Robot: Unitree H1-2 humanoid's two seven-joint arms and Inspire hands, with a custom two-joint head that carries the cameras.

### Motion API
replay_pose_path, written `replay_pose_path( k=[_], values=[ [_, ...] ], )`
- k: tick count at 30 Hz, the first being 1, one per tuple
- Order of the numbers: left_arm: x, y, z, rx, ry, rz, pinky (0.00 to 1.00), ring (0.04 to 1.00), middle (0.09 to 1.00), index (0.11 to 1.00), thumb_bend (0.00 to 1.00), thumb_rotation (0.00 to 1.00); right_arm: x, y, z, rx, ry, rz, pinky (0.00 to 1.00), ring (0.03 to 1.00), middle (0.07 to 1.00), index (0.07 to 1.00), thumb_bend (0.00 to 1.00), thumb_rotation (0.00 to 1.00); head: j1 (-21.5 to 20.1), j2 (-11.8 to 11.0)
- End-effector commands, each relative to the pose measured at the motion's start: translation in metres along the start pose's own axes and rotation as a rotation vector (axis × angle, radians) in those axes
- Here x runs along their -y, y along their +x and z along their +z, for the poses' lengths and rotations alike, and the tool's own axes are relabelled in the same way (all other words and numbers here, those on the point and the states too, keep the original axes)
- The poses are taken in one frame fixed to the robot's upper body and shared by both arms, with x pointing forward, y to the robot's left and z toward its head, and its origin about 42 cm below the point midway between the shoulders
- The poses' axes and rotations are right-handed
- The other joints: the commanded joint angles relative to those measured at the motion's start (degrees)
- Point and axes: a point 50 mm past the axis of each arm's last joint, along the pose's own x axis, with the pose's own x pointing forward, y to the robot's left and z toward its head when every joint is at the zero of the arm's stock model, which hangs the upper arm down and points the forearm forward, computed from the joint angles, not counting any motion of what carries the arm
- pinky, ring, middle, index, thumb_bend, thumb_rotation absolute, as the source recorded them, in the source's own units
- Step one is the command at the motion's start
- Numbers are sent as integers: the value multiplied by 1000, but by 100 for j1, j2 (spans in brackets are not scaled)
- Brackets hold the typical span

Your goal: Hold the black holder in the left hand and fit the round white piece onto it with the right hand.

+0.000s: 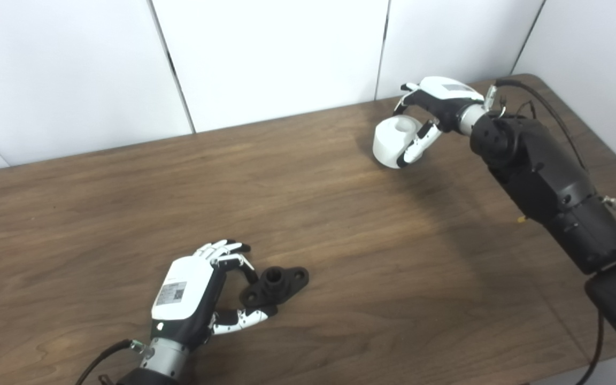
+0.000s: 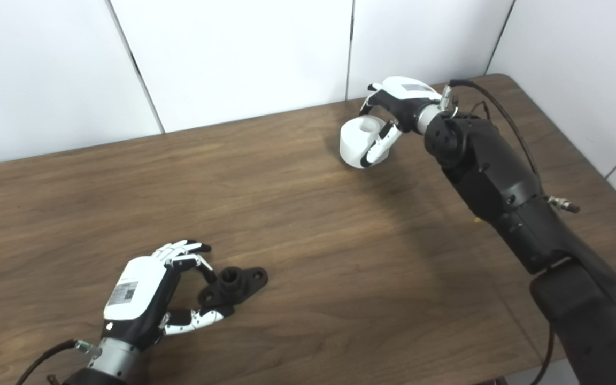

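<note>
Left eye view: left hand low at the near edge of the wooden table, fingers and thumb curled around the near end of the black holder, pinching it. The holder looks to rest on the table or barely off it (cannot tell which). Its round socket faces up, flange pointing away to the right. Far right, the right hand is wrapped around the round white piece, thumb in front, fingers behind, near the table's back edge.

Right eye view: same layout. Black holder pinched by the left hand; white piece enclosed by the right hand, well apart from the holder.

Progress, judged: both grasps seem made. Still left: carry the white piece across to the holder, line it up over the socket, seat it. Roughly a third done.
</note>
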Motion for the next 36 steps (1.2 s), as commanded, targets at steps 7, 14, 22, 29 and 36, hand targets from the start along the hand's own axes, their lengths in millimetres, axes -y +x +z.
replay_pose_path(
  k=[7,14,22,29,36],
  values=[
    [33,-17,-19,-129,16,-193,850,860,802,489,518,47,27,0,4,50,-10,-116,1000,1000,943,549,697,174,0,1],
    [32,-17,-18,-132,8,-192,856,865,804,489,518,47,26,-1,3,81,-10,-166,991,1000,899,487,525,139,0,1],
    [32,-16,-18,-132,18,-194,853,862,801,489,518,48,25,-1,3,78,-7,-180,970,1000,887,486,523,135,13,22],
    [33,-16,-18,-135,23,-198,855,864,805,489,518,47,25,-6,5,79,1,-183,973,1000,893,487,523,135,32,25],
    [33,-15,-17,-129,24,-191,847,858,800,489,519,48,32,-28,21,139,-23,-188,980,1000,877,486,524,137,104,52]
  ],
)
